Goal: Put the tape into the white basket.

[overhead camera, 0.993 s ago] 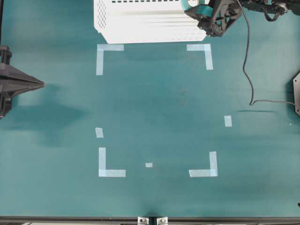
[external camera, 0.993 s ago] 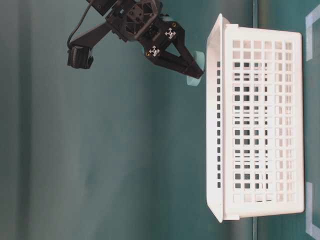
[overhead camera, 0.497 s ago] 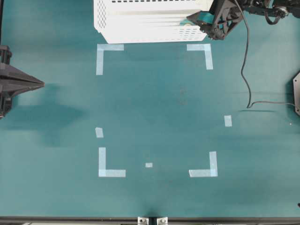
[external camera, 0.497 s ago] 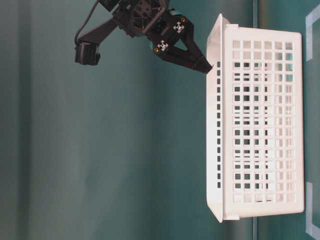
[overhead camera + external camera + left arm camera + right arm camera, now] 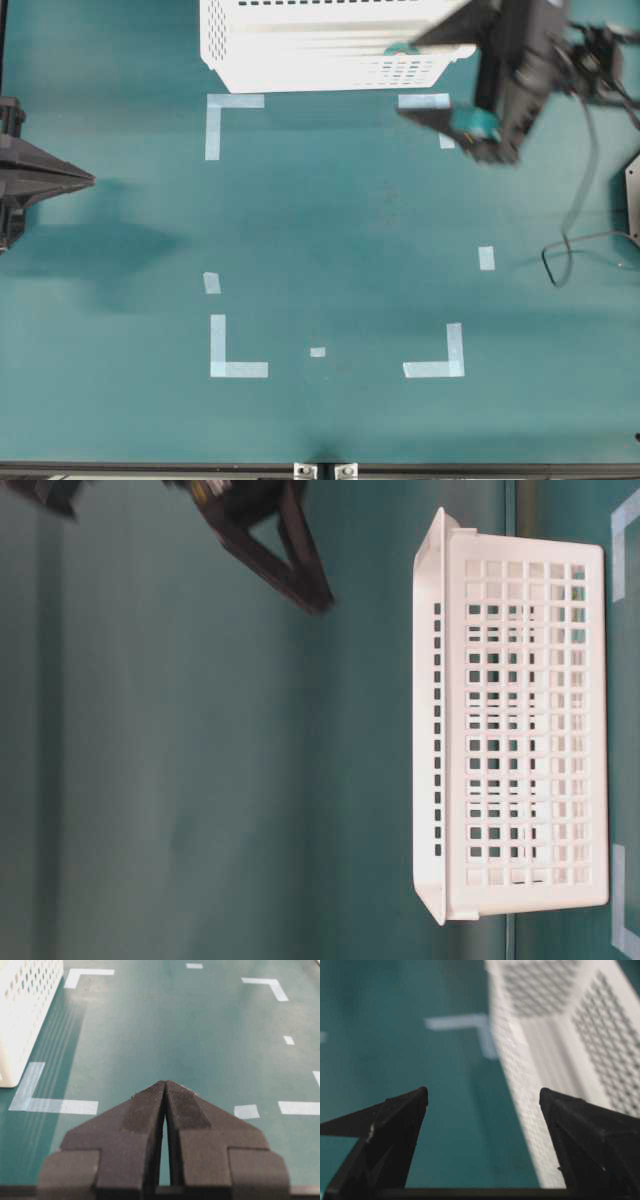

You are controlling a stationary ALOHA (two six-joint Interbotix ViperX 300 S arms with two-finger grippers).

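The white basket (image 5: pixel 300 60) stands at the table's far edge, its slotted side facing the table-level view (image 5: pixel 510 730). A small teal tape (image 5: pixel 399 47) lies inside the basket at its right end. My right gripper (image 5: pixel 405 78) hangs high beside that end, open and empty. The right wrist view shows its wide-apart fingers (image 5: pixel 482 1092) with the basket wall (image 5: pixel 545 1060) to the right. From table level it is a blurred shape (image 5: pixel 318 602), well above the basket rim. My left gripper (image 5: pixel 85 180) rests at the left edge, shut on nothing (image 5: pixel 165 1082).
Pale tape L-marks (image 5: pixel 225 110) (image 5: pixel 435 365) frame a rectangle on the teal table, with small loose strips (image 5: pixel 486 258) (image 5: pixel 318 352) around. A black cable (image 5: pixel 560 260) loops at the right. The basket's corner (image 5: pixel 25 1010) shows in the left wrist view.
The right gripper opened and let go of the tape, which now lies in the basket. The gripper then rose and pulled back from the basket. The left arm stayed still.
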